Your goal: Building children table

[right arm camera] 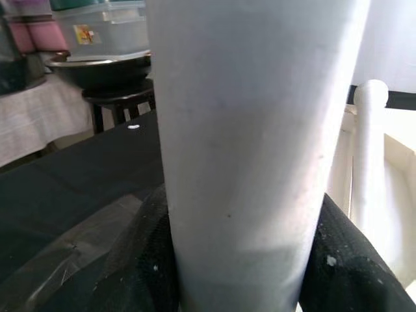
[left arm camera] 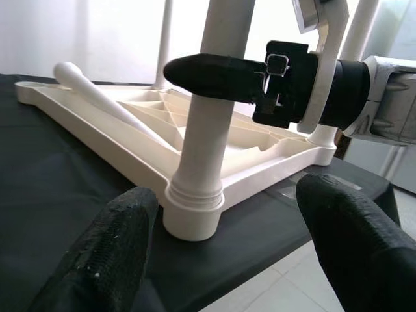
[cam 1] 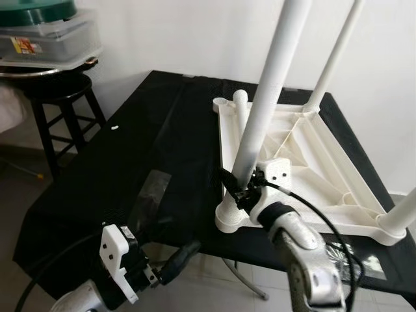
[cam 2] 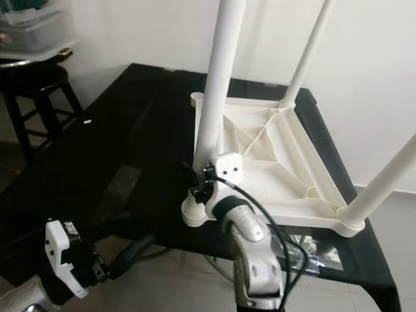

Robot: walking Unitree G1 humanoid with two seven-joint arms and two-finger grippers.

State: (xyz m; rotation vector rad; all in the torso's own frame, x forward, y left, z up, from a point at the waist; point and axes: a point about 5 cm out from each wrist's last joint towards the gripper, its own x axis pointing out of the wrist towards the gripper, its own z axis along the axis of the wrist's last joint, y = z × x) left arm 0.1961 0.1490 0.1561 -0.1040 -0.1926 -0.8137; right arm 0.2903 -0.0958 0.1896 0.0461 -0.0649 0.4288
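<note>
— Over on the far left, what stands beside the worktop?

— A dark wooden stool point(cam 1: 62, 104) carrying a round tray and a clear plastic storage box point(cam 1: 49, 39) with a green lid. Next to it is the worktop point(cam 1: 123, 169), covered in black cloth, with a tiny white speck point(cam 1: 114, 128) lying on the bare part.

— And the left arm?

— Low at the near edge. The left end effector point(left arm camera: 224, 237) hangs just off the front of the worktop, its two black fingers point(left arm camera: 107, 250) spread wide with nothing between them, pointing toward the nearest corner of the children's table.

— Where is the children's table itself?

— The white plastic tabletop point(cam 1: 305, 159) lies upside down on the right half of the worktop, ribbed underside facing up. Its near corner socket point(left arm camera: 195, 214) holds an upright leg point(cam 1: 260, 110), seated down to the collar.

— Who holds that leg?

— The right end effector point(cam 1: 240, 185) is pinching it just above the socket, one finger on each side; from the right wrist the white tube sits tight between the black pads.

— Other legs?

— One loose leg point(cam 1: 239, 110) lies flat on the underside near the far left corner. Another stands in the far corner point(cam 1: 335, 55), and one rises at the right corner point(cam 1: 403, 214).
</note>
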